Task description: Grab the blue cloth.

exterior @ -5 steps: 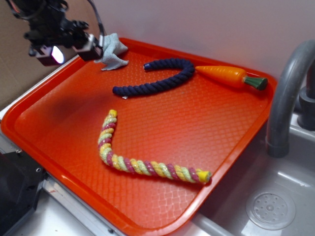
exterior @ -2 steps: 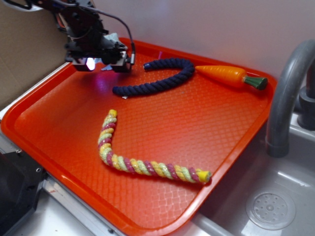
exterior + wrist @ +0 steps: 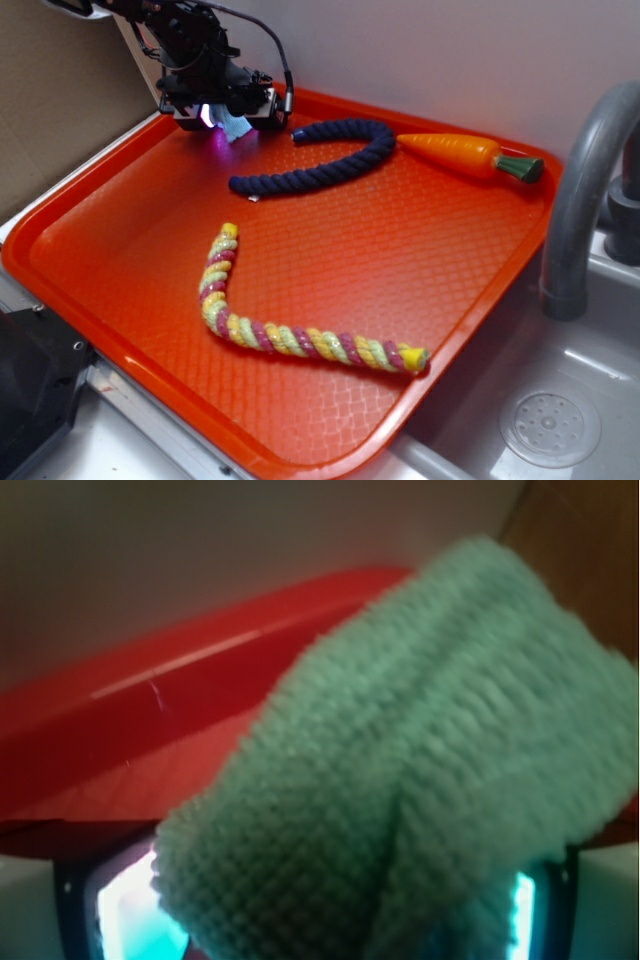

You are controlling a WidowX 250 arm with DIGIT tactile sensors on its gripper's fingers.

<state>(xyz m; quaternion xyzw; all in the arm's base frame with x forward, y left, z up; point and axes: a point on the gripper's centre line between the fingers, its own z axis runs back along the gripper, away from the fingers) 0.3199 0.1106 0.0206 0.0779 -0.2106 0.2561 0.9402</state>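
Wrist view: claw (image 3: 330, 920) is right on the blue cloth (image 3: 420, 770). The fabric fills the frame and bulges up between the two pale finger pads (image 3: 30, 910) at the bottom corners. Jaws look spread either side of the bundle; whether they are pinching yet I cannot tell, since the cloth hides the tips.

In the exterior view the claw (image 3: 228, 122) sits low over the far left corner of the orange tray (image 3: 120, 330), with only a sliver of the blue cloth (image 3: 237, 127) showing directly under it.

Handling, my read: light, soft, loosely knitted weave, fully limp. It will crush rather than resist, so no breakage risk, but a thin fold could slide out. Best to take the thick bunched ridge in the middle, not a loose edge, and close fully.

Around it:
- Tray rim just behind and beside the claw. It is the tightest neighbour, with little room to go further back or left.
- Navy rope (image 3: 325, 165) just to the claw's right, its near end close but apart from the cloth. A sideways drift could snag it.
- Toy carrot (image 3: 468, 154) beyond the rope, well apart.
- Striped rope (image 3: 290, 325) well in front, toward the camera, out of the way.
- Grey faucet (image 3: 590, 200) and sink (image 3: 560, 420) far right, no concern.

Nothing lies on top of the cloth.
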